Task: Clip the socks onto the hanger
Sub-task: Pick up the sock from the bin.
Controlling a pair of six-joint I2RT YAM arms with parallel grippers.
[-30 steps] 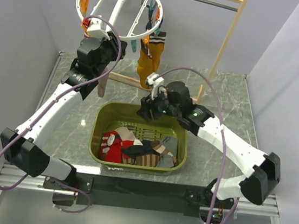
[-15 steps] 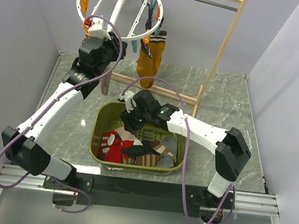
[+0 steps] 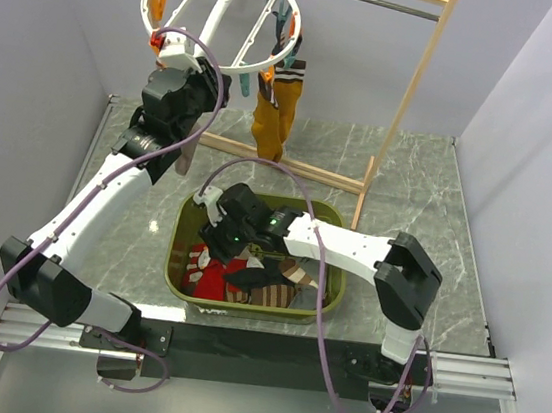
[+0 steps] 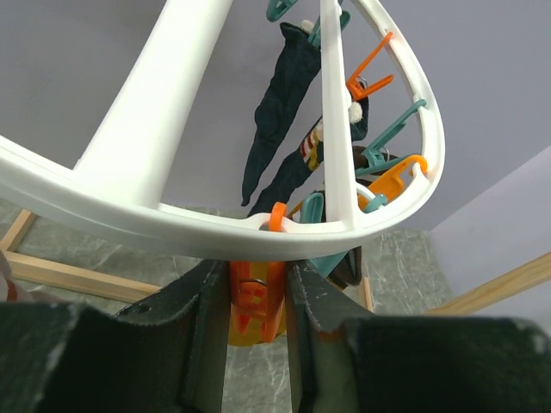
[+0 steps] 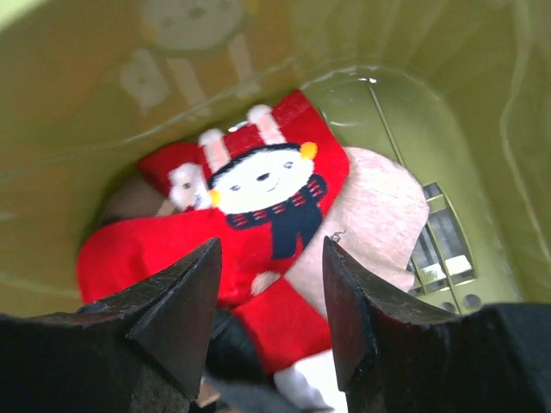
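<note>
Clipping progress: judged partly done; a few socks are seen pegged on the hanger (image 3: 217, 28), and a heap is left in the basket (image 3: 179, 245)
Left gripper (image 4: 256, 275): raised to the near rim of the ring and clamped on an orange clip (image 4: 255, 314), which is pinched between the fingers; no sock is seen in that clip
Hanger pose: hung by its hook from the rack (image 3: 412, 82) rod, ring tilted, spare orange and teal clips seen round the rim
Hung socks: navy sock (image 4: 277, 112) and mustard sock (image 3: 275, 116) with striped cuff are pegged at the right side of the ring; long axes vertical, cuffs up at the clips, toes pointed down
Basket contents: red sock (image 5: 258, 198), brown striped, grey, pale pink and dark ones are piled inside
Right gripper (image 5: 271, 258): lowered into the basket's left half, jaws spread, nothing held, poised just above the red sock
Red sock lie: laid print side up and partly folded; long axis judged to run upper right to lower left in the wrist view; which end is the cuff cannot be told
Left to do: red sock to be gripped and carried to the pinched clip, then the rest of the heap
</note>
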